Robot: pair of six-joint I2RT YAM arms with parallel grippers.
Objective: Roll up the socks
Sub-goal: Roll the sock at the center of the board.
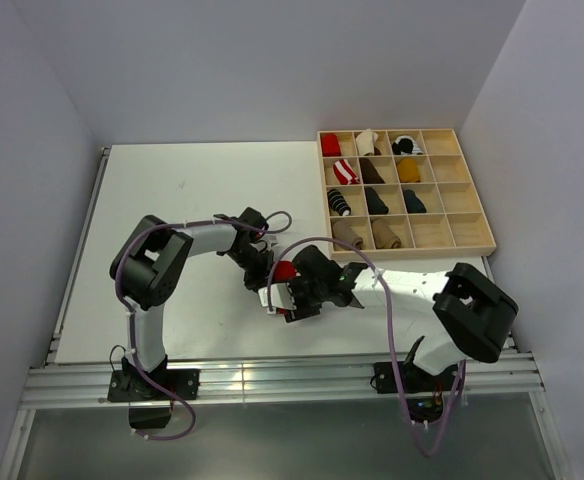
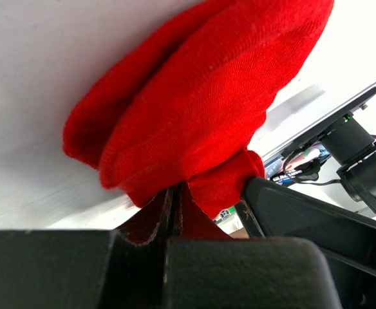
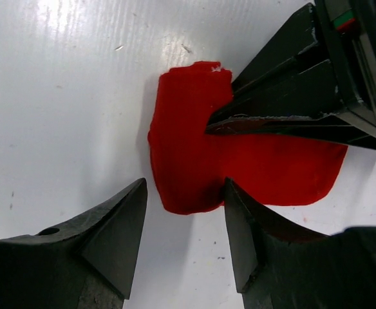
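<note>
Left gripper (image 2: 176, 206) clamped on red sock (image 2: 201, 96), right gripper (image 3: 185, 193) apart: wrist views only, hidden overhead.

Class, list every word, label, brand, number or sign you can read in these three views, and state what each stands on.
None can be read in any view.
white patch beside the red sock: too small to tell whether it carries print.
red sock, table, wooden tray: no lettering visible.
</note>
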